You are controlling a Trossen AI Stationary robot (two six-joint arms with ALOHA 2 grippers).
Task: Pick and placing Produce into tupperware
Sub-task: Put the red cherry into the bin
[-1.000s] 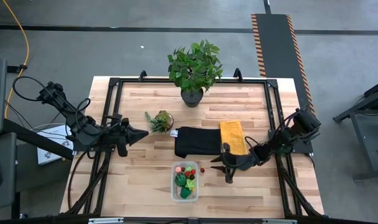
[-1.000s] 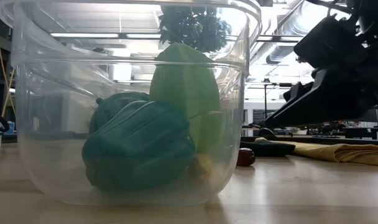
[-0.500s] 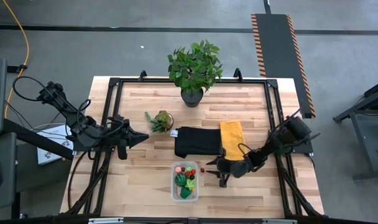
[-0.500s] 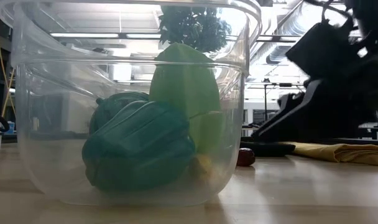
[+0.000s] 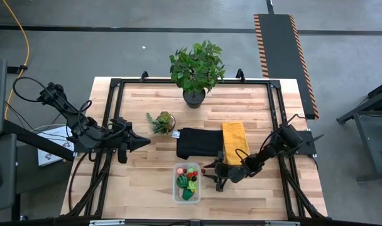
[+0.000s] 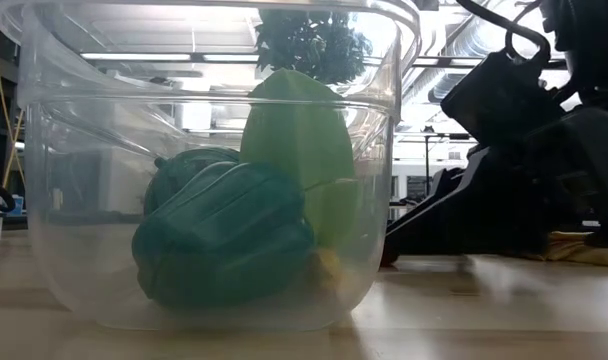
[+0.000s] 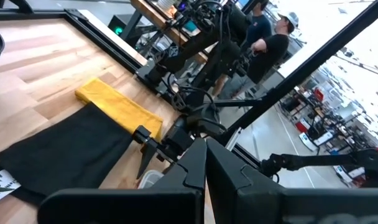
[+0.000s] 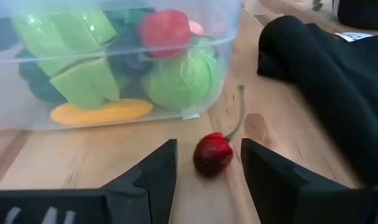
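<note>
Red cherry on wood just outside clear tupperware of produce.

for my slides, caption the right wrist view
Open right gripper closes in on a cherry beside the produce-filled tupperware.

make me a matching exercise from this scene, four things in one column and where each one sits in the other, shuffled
Things:
1. cherry
2. tupperware
3. yellow cloth
4. left gripper

Places:
A. lying beside the black cloth, on its right in the high view
B. shut, over the table's left part near the small succulent
C. on the bare wood between the open fingers of the right gripper
D. at the table's front edge, holding green, yellow and red produce

Pairs: 1-C, 2-D, 3-A, 4-B
</note>
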